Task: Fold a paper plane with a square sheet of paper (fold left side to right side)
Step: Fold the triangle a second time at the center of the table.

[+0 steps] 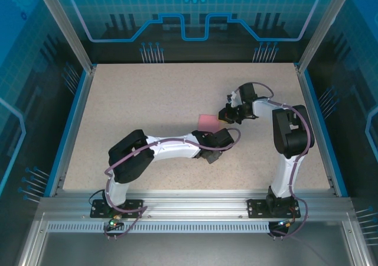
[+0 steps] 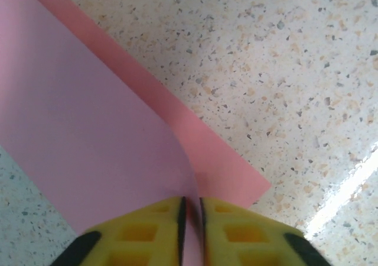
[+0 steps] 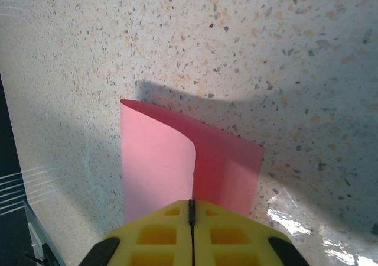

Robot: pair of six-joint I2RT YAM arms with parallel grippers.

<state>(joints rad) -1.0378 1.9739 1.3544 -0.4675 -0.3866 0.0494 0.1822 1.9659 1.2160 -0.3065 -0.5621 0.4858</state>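
Slightly right of the centre of the table [image 1: 147,100], well apart from all four edges, the square sheet of paper [image 1: 208,122] lies with its lower layer flat on the speckled surface and an upper layer curled up off it. The left gripper [image 2: 191,210], at the sheet's near side, has its yellow fingers [image 2: 147,230] drawn almost together, pinching the raised layer between them. The right gripper [image 3: 191,207], at the far-right side, has its fingers pressed flush together on the curled edge, likewise pinching the paper.
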